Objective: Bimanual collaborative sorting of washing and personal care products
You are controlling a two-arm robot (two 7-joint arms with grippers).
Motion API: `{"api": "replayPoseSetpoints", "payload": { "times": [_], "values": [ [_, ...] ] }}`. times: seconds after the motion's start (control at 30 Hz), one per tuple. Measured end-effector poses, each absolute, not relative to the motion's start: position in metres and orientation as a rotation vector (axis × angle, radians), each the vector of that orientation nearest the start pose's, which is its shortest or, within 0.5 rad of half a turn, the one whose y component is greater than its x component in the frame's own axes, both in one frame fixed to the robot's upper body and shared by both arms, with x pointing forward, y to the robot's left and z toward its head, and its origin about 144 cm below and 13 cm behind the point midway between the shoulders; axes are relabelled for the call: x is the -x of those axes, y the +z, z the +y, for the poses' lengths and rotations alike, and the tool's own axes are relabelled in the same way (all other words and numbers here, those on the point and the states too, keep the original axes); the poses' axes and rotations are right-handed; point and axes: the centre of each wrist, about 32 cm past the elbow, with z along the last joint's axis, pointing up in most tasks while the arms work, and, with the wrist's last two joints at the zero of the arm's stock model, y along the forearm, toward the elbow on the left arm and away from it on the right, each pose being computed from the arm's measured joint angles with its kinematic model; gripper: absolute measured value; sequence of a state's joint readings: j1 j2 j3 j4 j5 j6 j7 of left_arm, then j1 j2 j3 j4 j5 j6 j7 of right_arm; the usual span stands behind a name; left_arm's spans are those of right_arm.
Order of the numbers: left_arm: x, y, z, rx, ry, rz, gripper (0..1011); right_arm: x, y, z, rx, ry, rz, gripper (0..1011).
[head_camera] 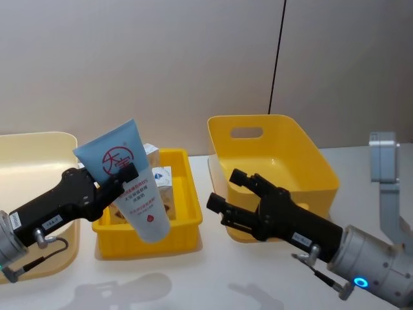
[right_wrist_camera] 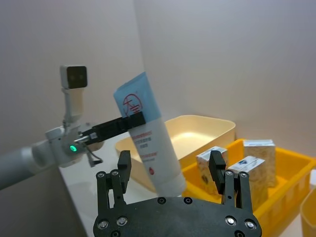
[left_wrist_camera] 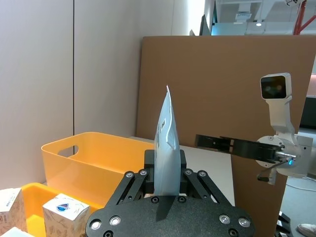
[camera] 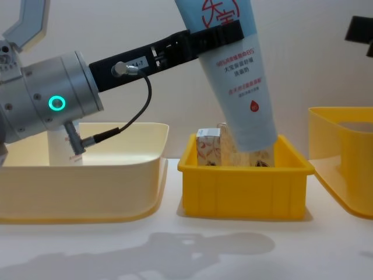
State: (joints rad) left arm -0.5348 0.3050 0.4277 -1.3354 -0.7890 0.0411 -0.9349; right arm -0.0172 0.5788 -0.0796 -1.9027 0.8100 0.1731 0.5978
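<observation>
A light-blue squeeze tube (head_camera: 110, 152) with a red logo hangs tilted, cap end down, over the small yellow tray (head_camera: 184, 236). My left gripper (head_camera: 129, 174) is shut on its middle. The chest view shows the tube (camera: 239, 76) with its lower end just above the tray rim (camera: 245, 186). Small white cartons (head_camera: 161, 177) stand in the tray behind the tube. My right gripper (head_camera: 224, 188) is open and empty, to the right of the tray, its fingers pointing toward the tube. In the right wrist view the tube (right_wrist_camera: 148, 138) stands ahead between the spread fingers, apart from them.
A deep yellow bin with a handle slot (head_camera: 310, 155) stands at the right, behind my right gripper. A wide pale-yellow bin (head_camera: 32, 145) sits at the left under my left arm. Bare white table runs along the front edge.
</observation>
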Motion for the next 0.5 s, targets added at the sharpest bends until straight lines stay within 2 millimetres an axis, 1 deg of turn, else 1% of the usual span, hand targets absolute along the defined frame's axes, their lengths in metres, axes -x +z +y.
{"api": "replayPoseSetpoints", "payload": {
  "times": [0.27, 0.5],
  "values": [
    [-0.581, 1.248, 0.213, 0.336, 0.278, 0.046, 238, -0.448, 1.26, -0.301, -0.164, -0.723, 0.02, 1000],
    [-0.581, 1.248, 0.214, 0.336, 0.278, 0.046, 238, -0.459, 1.262, -0.291, -0.115, -0.707, -0.03, 1000]
  ]
}}
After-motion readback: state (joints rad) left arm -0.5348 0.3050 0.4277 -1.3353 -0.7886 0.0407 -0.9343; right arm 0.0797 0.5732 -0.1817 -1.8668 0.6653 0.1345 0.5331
